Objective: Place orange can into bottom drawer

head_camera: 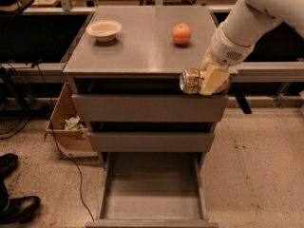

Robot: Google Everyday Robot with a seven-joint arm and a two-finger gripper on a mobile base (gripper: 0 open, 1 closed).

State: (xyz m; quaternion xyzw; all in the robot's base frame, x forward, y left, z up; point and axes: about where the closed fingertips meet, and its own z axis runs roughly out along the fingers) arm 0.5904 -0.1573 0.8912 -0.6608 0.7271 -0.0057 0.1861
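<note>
Camera view: the gripper hangs at the front right corner of the cabinet top, its fingers clamped on the orange can, which is held sideways just in front of that edge (a silver end faces left). Lower down, the bottom drawer stands pulled out, well apart from the can. An orange fruit and a pale bowl sit on the top.
</note>
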